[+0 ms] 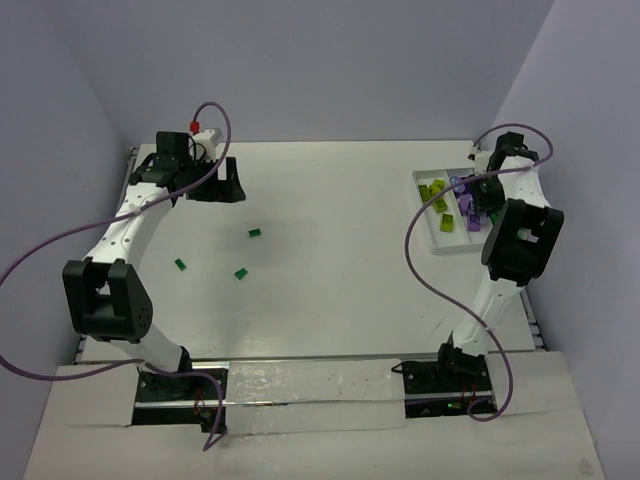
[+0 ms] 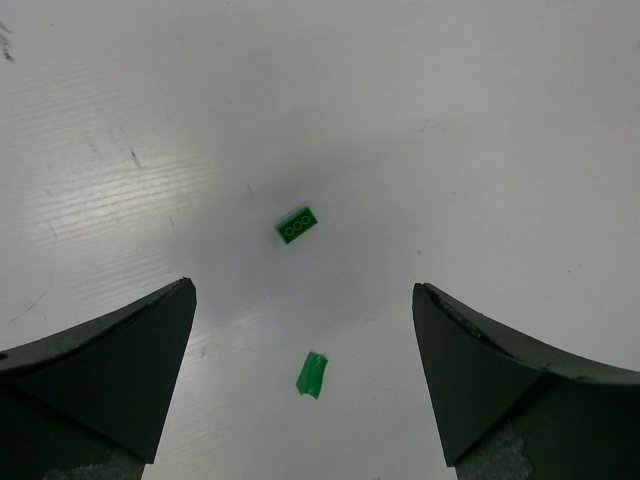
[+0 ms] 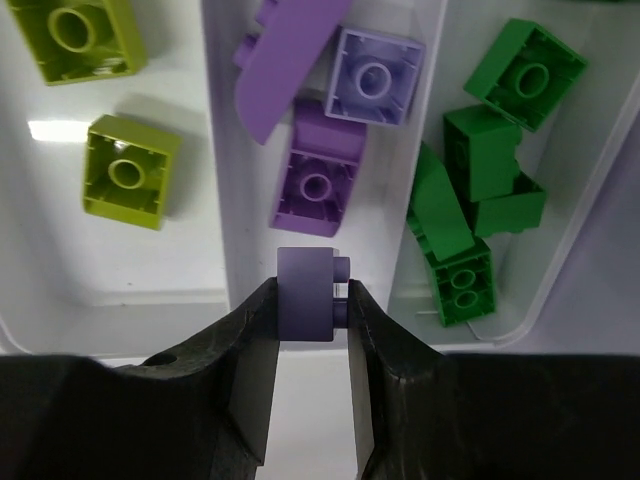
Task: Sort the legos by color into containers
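Our left gripper (image 2: 302, 288) was wide open over the table (image 1: 330, 200), where three green legos (image 1: 255, 233) lay loose. Most others sat sorted in the containers (image 1: 450, 243). Our right gripper (image 3: 312, 300) pinched a purple brick (image 3: 304, 290) above the purple part (image 3: 248, 215).

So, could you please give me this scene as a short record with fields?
left gripper: open, empty, above the table
right gripper: shut on a purple lego, at the near end of the purple tray
yellow-green tray: holds yellow-green pieces
purple tray: holds purple pieces
green tray: holds green pieces
loose on the table: three green legos
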`<state>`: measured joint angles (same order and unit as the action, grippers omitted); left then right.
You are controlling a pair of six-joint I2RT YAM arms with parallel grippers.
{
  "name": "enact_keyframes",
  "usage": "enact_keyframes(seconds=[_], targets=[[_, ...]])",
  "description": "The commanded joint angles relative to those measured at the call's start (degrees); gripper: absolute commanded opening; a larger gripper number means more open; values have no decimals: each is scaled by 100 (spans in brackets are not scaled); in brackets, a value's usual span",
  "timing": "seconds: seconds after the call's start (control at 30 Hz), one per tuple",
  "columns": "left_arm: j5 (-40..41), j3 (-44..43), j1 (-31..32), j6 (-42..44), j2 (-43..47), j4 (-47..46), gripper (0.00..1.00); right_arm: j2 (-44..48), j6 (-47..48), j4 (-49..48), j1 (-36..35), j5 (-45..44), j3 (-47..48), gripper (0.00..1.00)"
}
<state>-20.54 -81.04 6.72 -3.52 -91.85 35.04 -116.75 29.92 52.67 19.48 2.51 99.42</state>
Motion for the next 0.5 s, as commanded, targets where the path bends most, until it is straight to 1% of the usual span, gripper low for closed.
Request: enact_keyframes(seconds=[0.0,0.03,0.1,0.2,0.3,0.47], targets=[[242,-26,13,291,17,186,99,-114,100,131,94,-411,403,1],[273,-19,13,291,10,210,99,-142,109,145,113,-418,396,3],[336,7,13,506,15,232,99,-177,120,180,117,-425,370,11],[527,83,13,562,49,218,99,-242,111,217,126,-480,359,25],[707,114,1,615,54,280,99,-290,124,286,126,-493,372,32],[733,242,-105,761,127,403,99,-284,110,431,126,-381,404,55]])
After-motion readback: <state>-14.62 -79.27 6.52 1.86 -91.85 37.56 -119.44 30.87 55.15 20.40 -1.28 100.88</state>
